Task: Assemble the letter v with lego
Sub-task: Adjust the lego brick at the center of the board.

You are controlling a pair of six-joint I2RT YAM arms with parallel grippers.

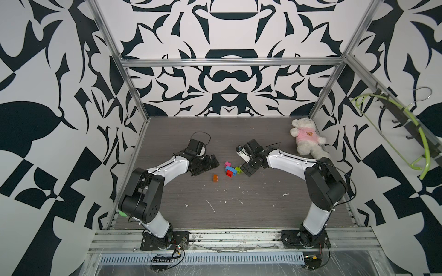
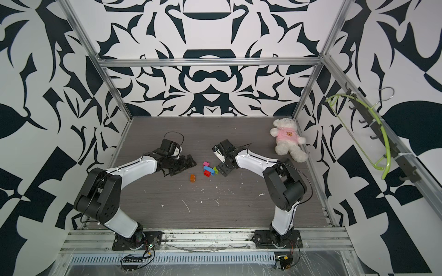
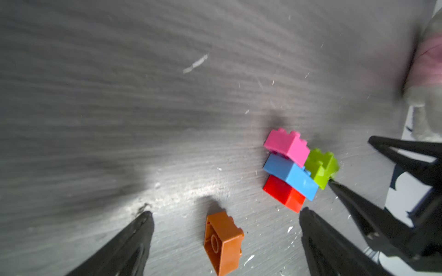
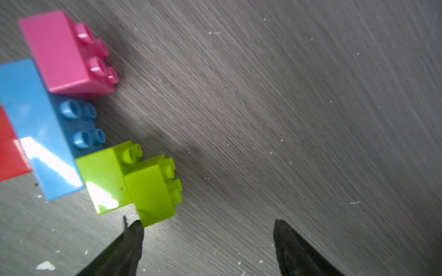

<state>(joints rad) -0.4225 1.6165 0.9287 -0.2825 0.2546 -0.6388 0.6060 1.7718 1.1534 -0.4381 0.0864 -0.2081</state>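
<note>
The lego cluster lies on its side mid-table: pink, blue, red and two lime green bricks joined in steps. An orange brick lies apart to its front left, hollow underside showing. My left gripper is open and hovers with the orange brick between its fingers; one fingertip is close to the red brick. My right gripper is open, one fingertip against the outer lime green brick.
A white teddy bear in a pink shirt lies at the back right corner. A green hanger hangs on the right wall. White flecks dot the grey table. Metal frame posts edge the table.
</note>
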